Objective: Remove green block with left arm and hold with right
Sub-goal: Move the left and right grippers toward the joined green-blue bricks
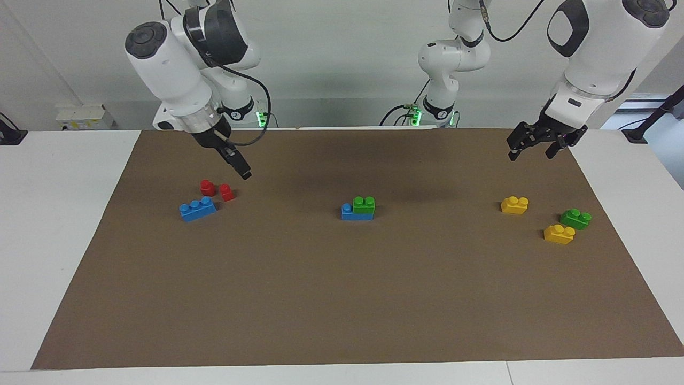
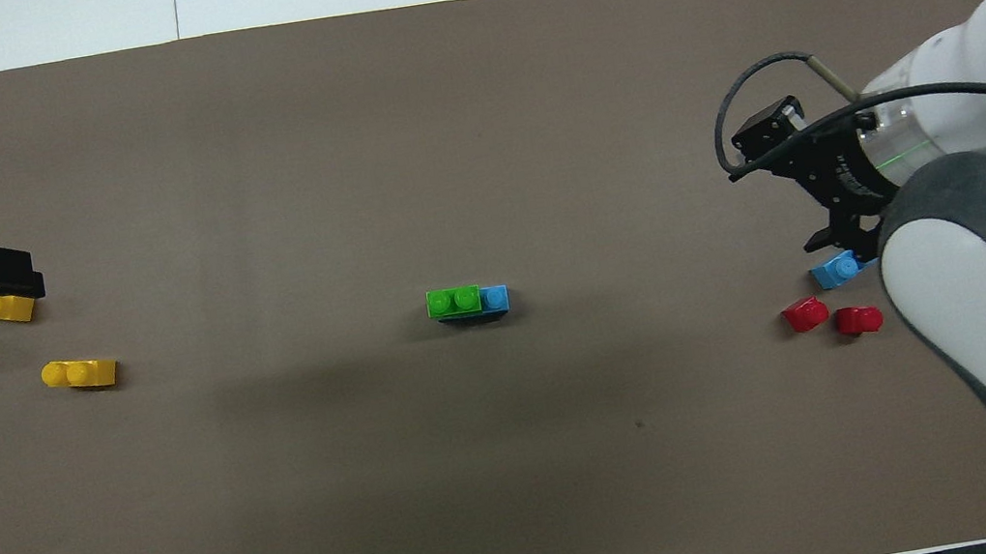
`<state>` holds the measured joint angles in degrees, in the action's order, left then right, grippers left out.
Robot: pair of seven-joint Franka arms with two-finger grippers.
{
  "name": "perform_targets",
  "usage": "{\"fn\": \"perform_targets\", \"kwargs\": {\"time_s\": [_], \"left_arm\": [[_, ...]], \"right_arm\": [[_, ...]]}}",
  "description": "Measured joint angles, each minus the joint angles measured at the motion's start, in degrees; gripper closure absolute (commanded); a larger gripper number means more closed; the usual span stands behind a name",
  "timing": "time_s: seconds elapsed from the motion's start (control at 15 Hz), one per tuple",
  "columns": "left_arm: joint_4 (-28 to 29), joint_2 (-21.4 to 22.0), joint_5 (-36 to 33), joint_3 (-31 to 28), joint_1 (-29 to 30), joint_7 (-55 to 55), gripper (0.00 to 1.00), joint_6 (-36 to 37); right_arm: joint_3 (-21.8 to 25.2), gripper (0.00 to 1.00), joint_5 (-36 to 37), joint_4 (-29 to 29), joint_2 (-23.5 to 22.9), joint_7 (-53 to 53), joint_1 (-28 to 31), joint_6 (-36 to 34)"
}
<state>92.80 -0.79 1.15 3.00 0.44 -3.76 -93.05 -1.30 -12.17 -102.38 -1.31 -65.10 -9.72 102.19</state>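
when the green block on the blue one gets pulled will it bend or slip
The green block looks like rigid plastic, so bending seems unlikely. It sits pressed onto the blue block, so that one may lift with it unless held. Its smooth sides might slip a little.
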Motion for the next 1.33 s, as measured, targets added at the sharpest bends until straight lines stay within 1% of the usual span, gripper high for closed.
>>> {"fn": "perform_targets", "kwargs": {"time_s": [0.2, 0.33, 0.53, 0.73, 1.0, 1.2, 1.33], "left_arm": [[3.0, 0.7, 0.0, 0.7, -1.1, -9.1, 0.0, -1.5], [6.3, 1.8, 0.0, 1.0, -3.7, -17.1, 0.0, -4.0], [11.5, 4.0, 0.0, 1.2, -8.6, -29.5, 0.0, -7.9], [15.0, 5.3, 0.1, 1.4, -13.6, -46.5, 0.0, -11.3], [16.9, 5.4, 0.2, 1.5, -18.5, -68.1, 0.0, -15.8], [18.8, 5.3, 0.2, 1.5, -20.7, -81.3, 0.0, -20.4], [19.9, 5.0, 0.2, 1.5, -22.0, -88.1, 0.0, -23.0]], "right_arm": [[0.0, 0.02, -5.5, -4.1, -1.8, -11.9, -2.9, 7.7], [0.0, 0.02, -8.4, -7.1, -2.5, -18.9, -4.7, 12.8], [-0.1, 0.02, -9.2, -9.2, -3.3, -25.4, -7.5, 16.3], [-0.1, 0.02, -11.6, -11.3, -4.7, -27.4, -10.2, 21.5], [-0.1, 0.03, -15.4, -13.4, -6.7, -27.8, -13.3, 28.4], [-0.1, 0.03, -16.5, -13.9, -8.4, -28.5, -15.5, 32.1], [-0.1, 0.03, -16.9, -14.0, -9.6, -28.9, -16.8, 33.7]]}}
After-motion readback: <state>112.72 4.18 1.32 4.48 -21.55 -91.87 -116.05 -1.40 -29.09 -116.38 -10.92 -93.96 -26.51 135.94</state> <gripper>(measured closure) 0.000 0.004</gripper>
